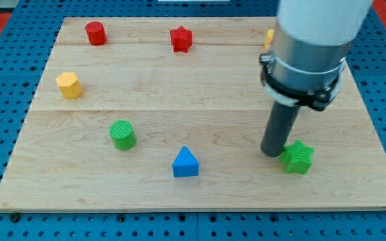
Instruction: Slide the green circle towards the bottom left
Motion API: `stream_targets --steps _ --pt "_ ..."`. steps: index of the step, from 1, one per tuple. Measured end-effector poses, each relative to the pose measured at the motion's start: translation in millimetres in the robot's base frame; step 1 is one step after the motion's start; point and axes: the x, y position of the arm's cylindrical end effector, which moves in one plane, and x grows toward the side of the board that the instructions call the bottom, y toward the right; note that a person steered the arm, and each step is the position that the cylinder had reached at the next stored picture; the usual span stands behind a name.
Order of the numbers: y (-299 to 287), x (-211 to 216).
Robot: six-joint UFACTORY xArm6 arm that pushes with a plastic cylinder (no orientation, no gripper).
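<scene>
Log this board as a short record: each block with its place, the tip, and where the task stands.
green circle: left of centre, lower half
blue triangle: bottom centre
green star: lower right
yellow hexagon: left edge
red cylinder: top left
red star: top centre
yellow block: top right, mostly hidden behind the arm, shape unclear
my tip: at the green star's left side, far right of the green circle
task: green circle not yet reached

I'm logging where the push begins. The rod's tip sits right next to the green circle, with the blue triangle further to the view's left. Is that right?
Not quite. In the camera view my tip sits next to the green star, not the green circle, which lies far off toward the view's left. The blue triangle is indeed left of the tip.
</scene>
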Motion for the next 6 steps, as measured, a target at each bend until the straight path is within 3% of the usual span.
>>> stream_targets --steps 2,3,5,6 --pt "23.1 15.2" --pt "-76.5 -20.8" --pt "-236.0 -24.0" --pt "-263.4 -43.5"
